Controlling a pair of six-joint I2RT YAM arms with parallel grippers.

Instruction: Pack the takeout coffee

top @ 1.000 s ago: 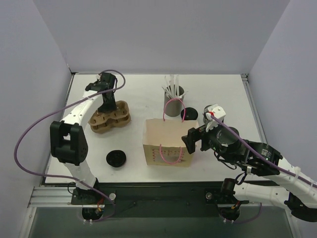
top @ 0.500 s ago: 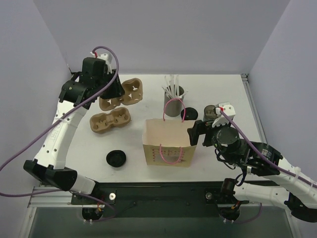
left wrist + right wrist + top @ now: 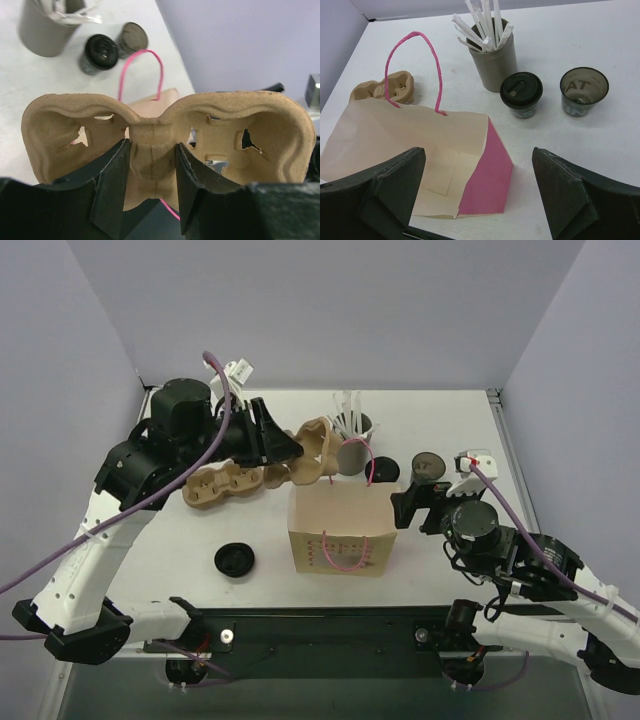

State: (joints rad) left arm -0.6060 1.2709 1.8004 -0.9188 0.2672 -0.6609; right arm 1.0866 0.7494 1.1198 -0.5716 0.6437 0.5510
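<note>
Black-lidded, dark takeout coffee (image 3: 521,95) stands upright; left gripper (image 3: 151,152) clamps cardboard carrier (image 3: 272,117); right gripper (image 3: 477,157) gapes empty.

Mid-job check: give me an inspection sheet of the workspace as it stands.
Surface: white table, no spills seen.
Job's things: lidded cup and open dark cup standing beside the straw holder, outside the open paper bag.
Clutter: loose black lid, spare cup carrier on the table.
Grippers: left gripper shut on the lifted carrier; right gripper open, empty, facing the bag.
Cables: purple cable looping off each arm.
Surroundings: plain walls, nothing else seen.
</note>
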